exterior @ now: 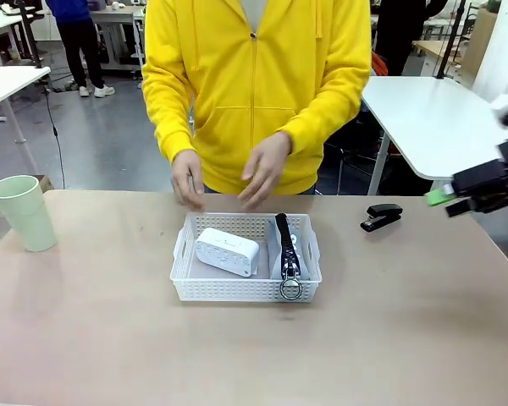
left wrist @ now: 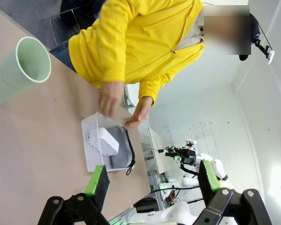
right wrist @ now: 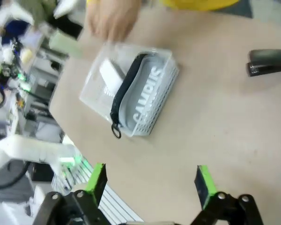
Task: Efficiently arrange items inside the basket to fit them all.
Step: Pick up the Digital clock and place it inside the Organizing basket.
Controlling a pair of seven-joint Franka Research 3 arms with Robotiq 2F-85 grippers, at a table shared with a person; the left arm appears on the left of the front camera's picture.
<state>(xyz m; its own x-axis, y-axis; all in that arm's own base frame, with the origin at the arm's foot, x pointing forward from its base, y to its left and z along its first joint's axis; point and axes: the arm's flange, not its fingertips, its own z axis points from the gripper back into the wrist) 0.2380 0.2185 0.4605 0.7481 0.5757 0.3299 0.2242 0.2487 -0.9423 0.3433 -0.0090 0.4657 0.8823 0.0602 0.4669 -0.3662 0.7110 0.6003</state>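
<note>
The basket [exterior: 237, 292] is perforated white plastic, the box [exterior: 227, 250] smooth and white, the pouch [exterior: 286, 254] grey cloth with a shiny metal ring pull [exterior: 290, 289], the table [exterior: 110, 338] matt.

Colours we see on the pinkish-beige desk [exterior: 93, 338]
We find a white perforated plastic basket [exterior: 245, 292], white rectangular box [exterior: 227, 251], grey fabric pouch [exterior: 298, 256] with black zipper, pale green cup [exterior: 25, 211], small black stapler [exterior: 381, 216], and behind the desk a person's yellow jacket [exterior: 254, 85].

in basket [exterior: 237, 289]: box [exterior: 227, 251] left, pouch [exterior: 288, 247] right | cup [exterior: 24, 213] far left of basket | stapler [exterior: 381, 217] behind-right of basket
</note>
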